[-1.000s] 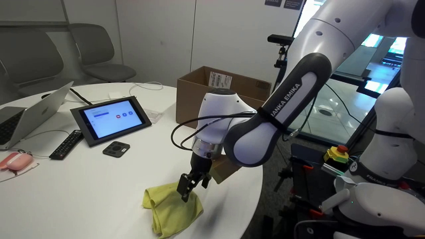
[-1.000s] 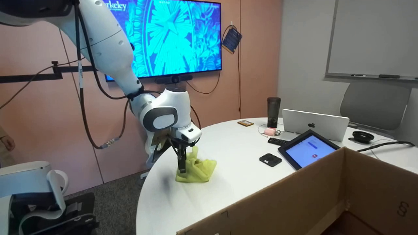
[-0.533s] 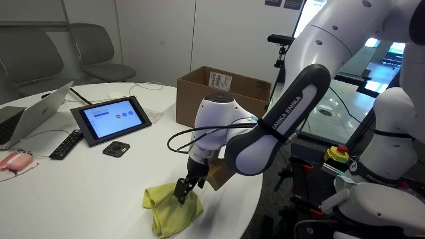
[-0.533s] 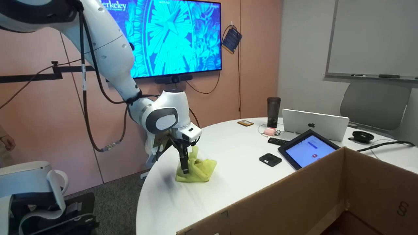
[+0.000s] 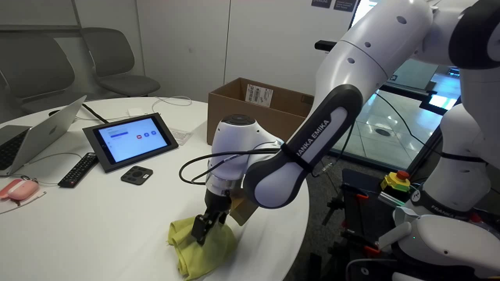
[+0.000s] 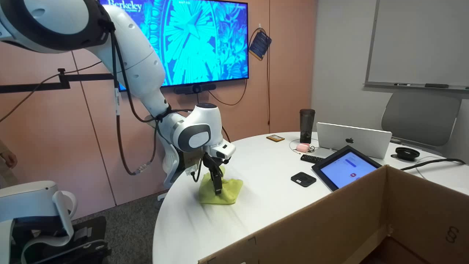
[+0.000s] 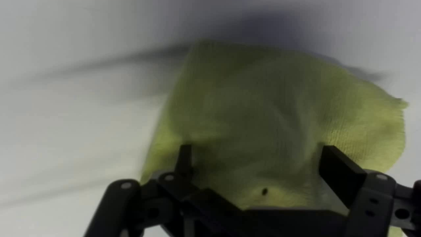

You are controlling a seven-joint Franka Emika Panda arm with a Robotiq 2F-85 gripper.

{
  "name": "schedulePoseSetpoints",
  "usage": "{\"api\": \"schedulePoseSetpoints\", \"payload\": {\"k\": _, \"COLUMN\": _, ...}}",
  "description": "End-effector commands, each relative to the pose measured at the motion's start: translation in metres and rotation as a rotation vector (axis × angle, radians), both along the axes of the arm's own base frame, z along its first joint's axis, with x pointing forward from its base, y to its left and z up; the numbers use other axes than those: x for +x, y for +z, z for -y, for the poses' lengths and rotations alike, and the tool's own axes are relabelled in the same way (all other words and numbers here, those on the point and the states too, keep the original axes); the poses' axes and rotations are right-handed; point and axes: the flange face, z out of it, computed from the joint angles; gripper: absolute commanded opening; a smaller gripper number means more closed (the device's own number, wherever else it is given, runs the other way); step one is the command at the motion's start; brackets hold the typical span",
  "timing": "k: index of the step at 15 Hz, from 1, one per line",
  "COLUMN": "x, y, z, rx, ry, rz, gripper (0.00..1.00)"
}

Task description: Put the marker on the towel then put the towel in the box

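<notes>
One edge of the towel (image 5: 201,255) has shifted slightly on the table (image 5: 97,222), as the gripper (image 7: 258,151), spread wide, moved farther over it. Probably this prepares the grasp; the box (image 5: 269,119) stands well apart, and the marker I cannot see.

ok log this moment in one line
gripper: open at towel | contact: unclear | towel: on table, outside box | marker: not identifiable

open tabletop (image 6: 262,203) between towel (image 6: 231,190) and box wall (image 6: 322,227)
</notes>
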Motion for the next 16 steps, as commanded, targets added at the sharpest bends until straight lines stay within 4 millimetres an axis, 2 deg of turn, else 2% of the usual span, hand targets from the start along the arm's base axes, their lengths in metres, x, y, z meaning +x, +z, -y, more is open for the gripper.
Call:
{"api": "schedulePoseSetpoints", "payload": {"k": 1, "x": 0.025, "y": -0.017, "z": 0.011, "rx": -0.054, "ry": 0.036, "rz": -0.02, "gripper": 1.0}}
{"api": "schedulePoseSetpoints", "payload": {"k": 4, "x": 0.028, "y": -0.032, "z": 0.01, "rx": -0.074, "ry": 0.079, "rz": -0.063, "gripper": 1.0}}
{"api": "schedulePoseSetpoints", "payload": {"k": 8, "x": 0.022, "y": -0.052, "z": -0.006, "rx": -0.083, "ry": 0.151, "rz": -0.134, "gripper": 1.0}}
{"api": "schedulePoseSetpoints", "payload": {"k": 10, "x": 0.022, "y": -0.055, "z": -0.009, "rx": -0.094, "ry": 0.171, "rz": -0.159, "gripper": 1.0}}
{"api": "schedulePoseSetpoints", "payload": {"k": 11, "x": 0.022, "y": -0.056, "z": -0.009, "rx": -0.103, "ry": 0.176, "rz": -0.166, "gripper": 0.93}}
{"api": "schedulePoseSetpoints", "payload": {"k": 12, "x": 0.022, "y": -0.058, "z": -0.007, "rx": -0.117, "ry": 0.177, "rz": -0.17, "gripper": 0.72}}
{"api": "schedulePoseSetpoints", "payload": {"k": 14, "x": 0.023, "y": -0.058, "z": -0.003, "rx": -0.134, "ry": 0.17, "rz": -0.177, "gripper": 0.68}}
{"api": "schedulePoseSetpoints", "payload": {"k": 16, "x": 0.022, "y": -0.055, "z": 0.003, "rx": -0.139, "ry": 0.16, "rz": -0.176, "gripper": 0.54}}
